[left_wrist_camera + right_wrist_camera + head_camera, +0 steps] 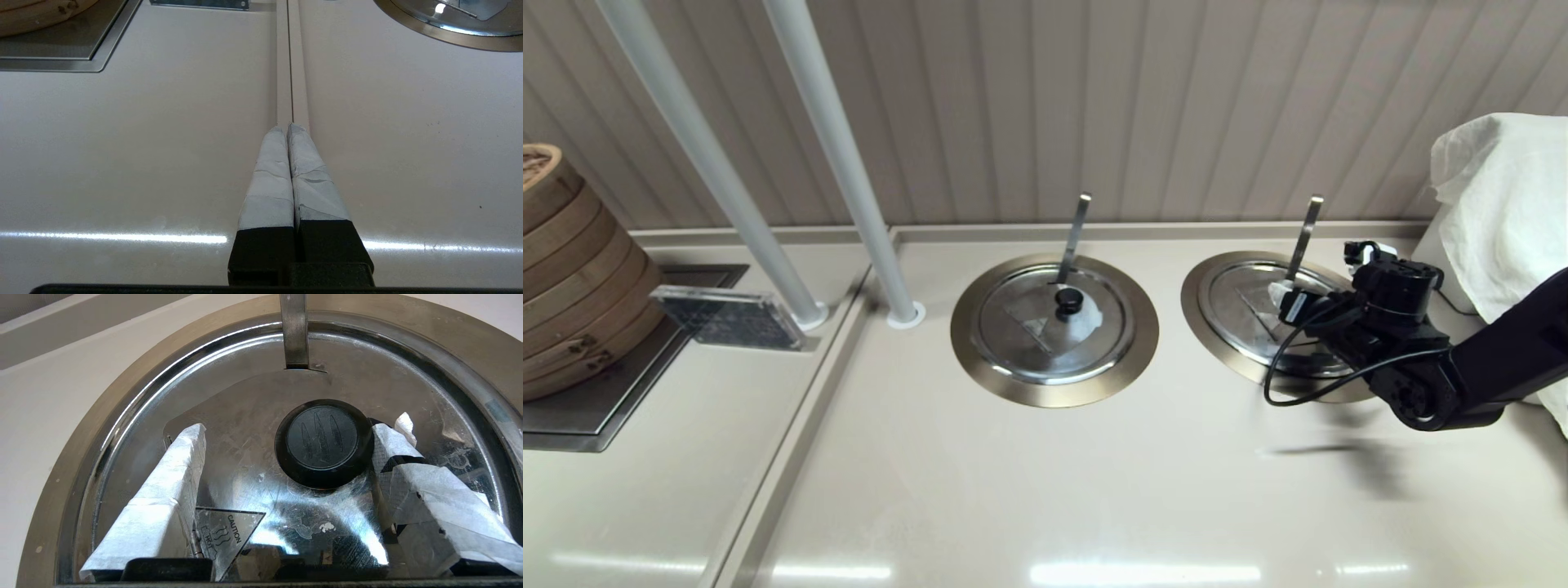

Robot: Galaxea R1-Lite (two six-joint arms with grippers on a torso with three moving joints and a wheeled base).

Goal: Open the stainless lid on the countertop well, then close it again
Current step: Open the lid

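Observation:
The stainless lid (pixel 1241 304) lies flat and closed in the right-hand countertop well, inside its bronze-tinted flange (pixel 1199 314). Its thin ladle handle (pixel 1308 229) sticks up at the back. My right gripper (pixel 1307 286) hovers low over this lid. In the right wrist view the right gripper (pixel 290 433) is open around the black knob (pixel 325 443): one taped finger (pixel 392 445) sits right at the knob's side, the other stands well apart from it. The flap (pixel 245 416) looks smudged and scuffed, with a "caution hot" sticker. My left gripper (pixel 288 127) is shut and empty over the counter seam, out of the head view.
A twin lid with a whitish patch (pixel 1054 327) fills the middle well. Two slanted white poles (pixel 849 163) rise at the back left. Stacked bamboo steamers (pixel 572 269) and a clear plastic block (pixel 727 318) are far left. A white cloth (pixel 1503 204) hangs at the right.

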